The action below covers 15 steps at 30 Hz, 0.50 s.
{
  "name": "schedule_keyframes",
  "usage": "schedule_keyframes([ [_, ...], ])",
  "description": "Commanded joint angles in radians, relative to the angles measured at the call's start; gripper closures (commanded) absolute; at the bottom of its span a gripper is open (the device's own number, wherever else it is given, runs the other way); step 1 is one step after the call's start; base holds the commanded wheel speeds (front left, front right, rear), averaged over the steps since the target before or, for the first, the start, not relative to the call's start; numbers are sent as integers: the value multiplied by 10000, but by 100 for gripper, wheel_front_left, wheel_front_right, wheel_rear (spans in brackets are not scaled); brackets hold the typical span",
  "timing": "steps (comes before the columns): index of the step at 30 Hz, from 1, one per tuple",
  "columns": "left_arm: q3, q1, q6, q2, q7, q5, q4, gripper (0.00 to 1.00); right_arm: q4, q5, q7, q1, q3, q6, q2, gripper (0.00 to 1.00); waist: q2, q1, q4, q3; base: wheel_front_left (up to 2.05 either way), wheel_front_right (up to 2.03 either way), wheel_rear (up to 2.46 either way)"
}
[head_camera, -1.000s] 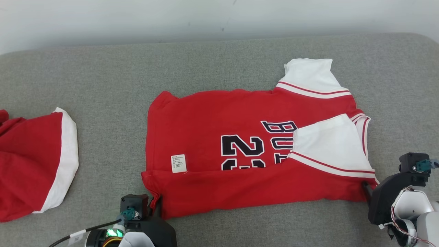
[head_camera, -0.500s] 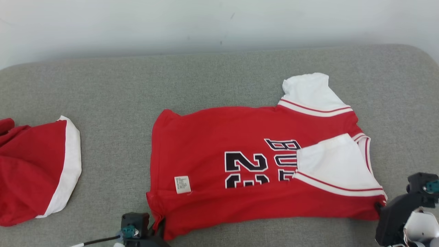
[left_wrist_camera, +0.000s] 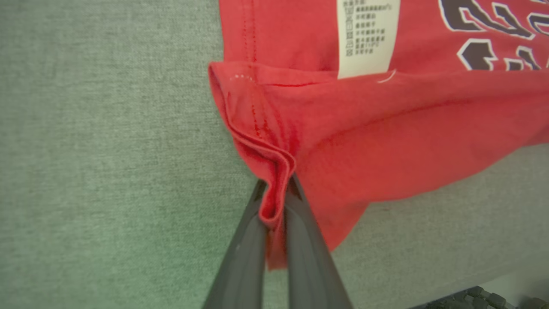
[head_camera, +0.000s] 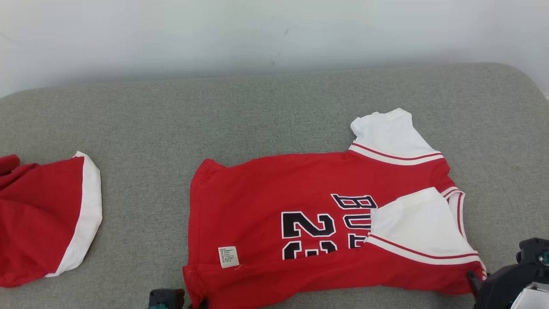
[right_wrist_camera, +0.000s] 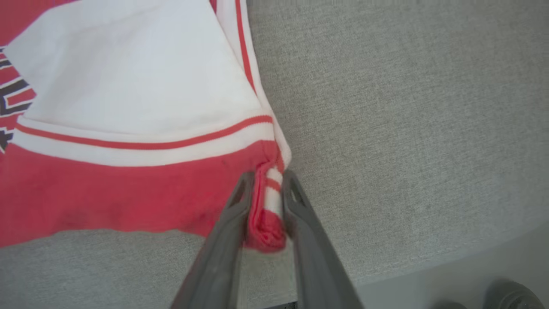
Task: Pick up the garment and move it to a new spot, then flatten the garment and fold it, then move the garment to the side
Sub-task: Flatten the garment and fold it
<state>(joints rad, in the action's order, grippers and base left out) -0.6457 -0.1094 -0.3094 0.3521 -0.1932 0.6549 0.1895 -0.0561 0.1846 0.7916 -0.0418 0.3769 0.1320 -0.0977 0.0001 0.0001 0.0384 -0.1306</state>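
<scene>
As both pinch garment (head_camera: 266,189) corners, left gripper (left_wrist_camera: 274,206) narrow, right gripper (right_wrist_camera: 266,206) wider

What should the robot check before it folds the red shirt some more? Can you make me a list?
1. Corner of shirt pinched in left gripper: ok.
2. Other near corner between the fingers of right gripper: ok.
3. Near sleeve folded in: ok.
4. Far sleeve folded in: not ok, it sticks out.
5. Bare cushion beyond the shirt: ok.
6. Other red cloth apart from the shirt: ok.
</scene>
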Motion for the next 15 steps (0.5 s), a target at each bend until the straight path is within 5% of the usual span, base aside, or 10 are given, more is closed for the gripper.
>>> schedule_keyframes([
  [1,54,60,-100,81,110,-133,-7,0,-46,14,-75,-28,-15,-28,72,0,-1,-1,8,3,0,0,0],
  [15,933,-599,-558,491,1100,-283,-482,0,-881,-219,-1125,698,271,-28,-183,0,-1,-1,-20,50,0,0,0],
])
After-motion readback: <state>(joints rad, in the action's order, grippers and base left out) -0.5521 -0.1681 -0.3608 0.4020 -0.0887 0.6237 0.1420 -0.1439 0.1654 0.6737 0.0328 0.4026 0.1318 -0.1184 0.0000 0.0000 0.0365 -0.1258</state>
